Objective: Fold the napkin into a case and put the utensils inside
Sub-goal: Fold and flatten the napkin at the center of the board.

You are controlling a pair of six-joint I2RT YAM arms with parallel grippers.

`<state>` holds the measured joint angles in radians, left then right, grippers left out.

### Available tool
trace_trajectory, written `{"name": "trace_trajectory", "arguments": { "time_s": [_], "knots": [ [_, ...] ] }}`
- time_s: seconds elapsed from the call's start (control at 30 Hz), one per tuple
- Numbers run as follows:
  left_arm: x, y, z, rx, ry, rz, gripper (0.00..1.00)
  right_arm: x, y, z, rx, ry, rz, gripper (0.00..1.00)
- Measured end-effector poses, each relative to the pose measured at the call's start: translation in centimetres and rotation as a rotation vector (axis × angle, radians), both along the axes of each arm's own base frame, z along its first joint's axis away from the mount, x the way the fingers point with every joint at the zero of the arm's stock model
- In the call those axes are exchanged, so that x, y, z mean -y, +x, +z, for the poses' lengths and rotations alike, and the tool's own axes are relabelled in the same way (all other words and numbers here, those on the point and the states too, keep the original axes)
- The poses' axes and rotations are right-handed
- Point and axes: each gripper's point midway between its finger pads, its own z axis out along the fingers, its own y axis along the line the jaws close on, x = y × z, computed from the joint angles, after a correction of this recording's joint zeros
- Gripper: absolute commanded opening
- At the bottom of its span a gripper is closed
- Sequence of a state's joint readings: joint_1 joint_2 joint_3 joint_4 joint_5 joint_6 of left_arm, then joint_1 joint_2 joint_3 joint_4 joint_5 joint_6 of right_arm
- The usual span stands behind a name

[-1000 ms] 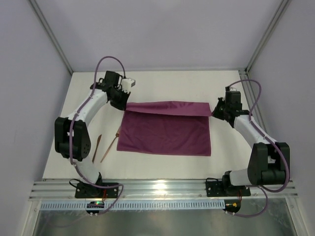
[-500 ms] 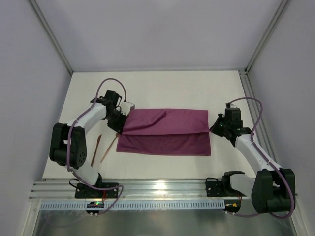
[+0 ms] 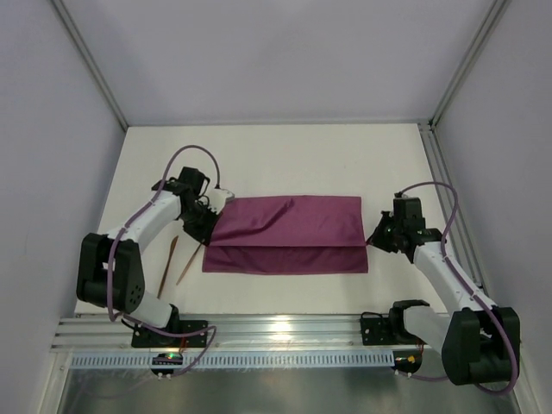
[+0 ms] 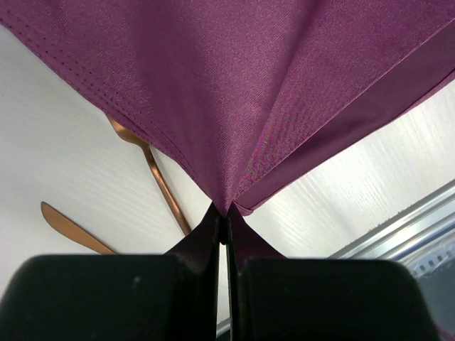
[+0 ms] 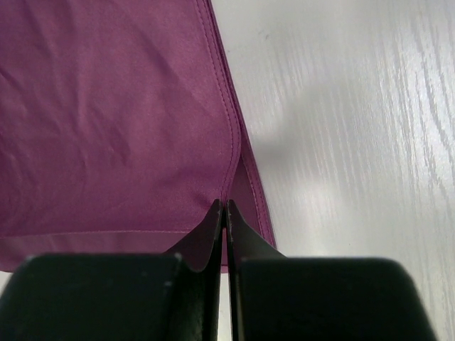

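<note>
Napkin (image 3: 285, 233) lies on the table (image 3: 285, 159), doubled over itself, with the top layer stopping just short of its near edge. Left gripper (image 3: 210, 228) pinches the napkin's left corner shut between its jaws; right gripper (image 3: 373, 239) clamps the right corner likewise. Two utensils (image 3: 177, 257) lie just left of the napkin.
</note>
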<state>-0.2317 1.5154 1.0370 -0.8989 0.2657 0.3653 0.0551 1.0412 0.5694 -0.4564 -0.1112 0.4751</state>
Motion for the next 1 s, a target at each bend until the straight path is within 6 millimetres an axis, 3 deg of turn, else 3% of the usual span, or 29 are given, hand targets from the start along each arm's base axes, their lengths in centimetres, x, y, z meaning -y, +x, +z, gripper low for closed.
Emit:
{"name": "trace_trajectory", "arguments": {
  "time_s": [0.27, 0.53, 1.0],
  "knots": [
    [-0.1, -1.1, 1.2, 0.039, 0.009, -0.024, 0.0, -0.1, -1.7, 0.1, -0.026, 0.006, 0.001, 0.03],
    [-0.2, -4.1, -2.2, -0.088, 0.069, -0.071, 0.0, -0.3, -3.6, -2.7, -0.132, 0.009, -0.005, 0.03],
    [-0.5, -4.7, -2.1, -0.104, 0.077, -0.075, 0.0, -0.9, -4.4, -2.4, -0.138, 0.0, 0.002, 0.03]
  ]
}}
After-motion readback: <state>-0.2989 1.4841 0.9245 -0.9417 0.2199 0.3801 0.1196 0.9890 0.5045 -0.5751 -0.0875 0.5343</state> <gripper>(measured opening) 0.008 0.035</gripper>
